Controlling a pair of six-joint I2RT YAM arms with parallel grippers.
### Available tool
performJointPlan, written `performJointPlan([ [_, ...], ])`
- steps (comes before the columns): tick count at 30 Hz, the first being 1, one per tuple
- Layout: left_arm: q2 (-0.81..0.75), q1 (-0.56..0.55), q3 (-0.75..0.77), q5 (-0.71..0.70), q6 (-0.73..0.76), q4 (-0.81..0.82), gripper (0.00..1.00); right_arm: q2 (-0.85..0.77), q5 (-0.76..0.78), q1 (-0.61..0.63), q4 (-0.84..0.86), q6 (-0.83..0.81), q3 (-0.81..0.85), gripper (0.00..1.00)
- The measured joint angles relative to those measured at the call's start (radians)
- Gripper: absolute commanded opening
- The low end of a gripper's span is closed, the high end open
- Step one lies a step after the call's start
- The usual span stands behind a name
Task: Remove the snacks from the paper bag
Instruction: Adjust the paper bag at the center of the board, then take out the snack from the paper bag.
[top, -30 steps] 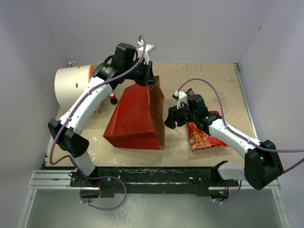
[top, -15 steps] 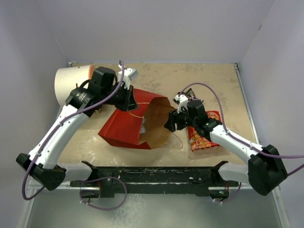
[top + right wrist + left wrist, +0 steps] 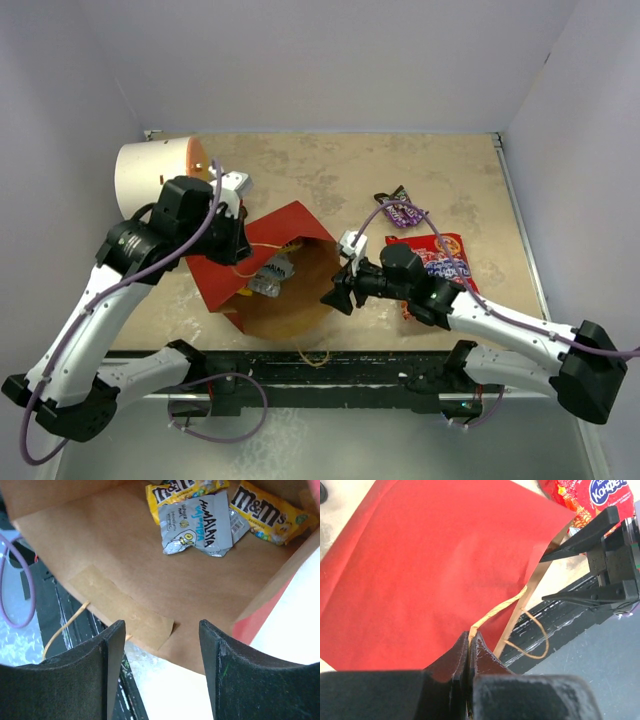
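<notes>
Reaching into the paper bag [image 3: 290,225] is your step: left gripper [image 3: 469,645] pinches its cord handle [image 3: 500,605], right gripper [image 3: 161,627] spread at the mouth. Advance to ten o'clock onto the silvery wrapper [image 3: 200,522] inside.

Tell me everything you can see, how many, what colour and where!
paper bag: one, red outside, brown inside, lying left of centre, mouth toward the arms' bases.
cord handle: two, tan, at the bag's mouth.
yellow candy packet: two, yellow, inside the bag.
silvery wrapper: one, silver, inside the bag, overlapping the yellow ones.
large red packet: one, red with blue oval, right of the bag.
purple packet: one, dark purple, beyond the red packet.
white cylinder: one, white with orange end, far left corner.
table: one, beige, under everything.
left gripper: one, black, jaws shut on a cord handle.
right gripper: one, black, jaws open at the bag's mouth.
</notes>
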Motion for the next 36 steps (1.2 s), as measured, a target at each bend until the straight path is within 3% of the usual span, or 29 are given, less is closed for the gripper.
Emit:
performJointPlan([
  [10,-0.016,0.0,-0.034,0.06,-0.115,0.082,0.0,-0.211,0.052,0.22,-0.122,-0.224,0.014,0.65],
  [16,-0.06,0.0,-0.076,0.111,-0.181,0.153,0.0,-0.161,0.101,0.337,-0.092,-0.327,0.054,0.63],
  [21,-0.069,0.0,-0.084,0.129,-0.212,0.184,0.0,0.059,0.175,0.428,0.082,-0.403,0.074,0.64],
  [24,-0.058,0.0,-0.084,0.135,-0.224,0.185,0.0,0.196,0.243,0.439,0.272,-0.413,0.058,0.66],
  [31,-0.024,0.0,-0.034,0.137,-0.224,0.15,0.0,0.616,0.48,0.438,0.714,-0.417,0.072,0.8],
  [36,-0.023,0.0,-0.005,0.14,-0.225,0.145,0.0,0.856,0.61,0.437,0.911,-0.423,0.113,0.87],
])
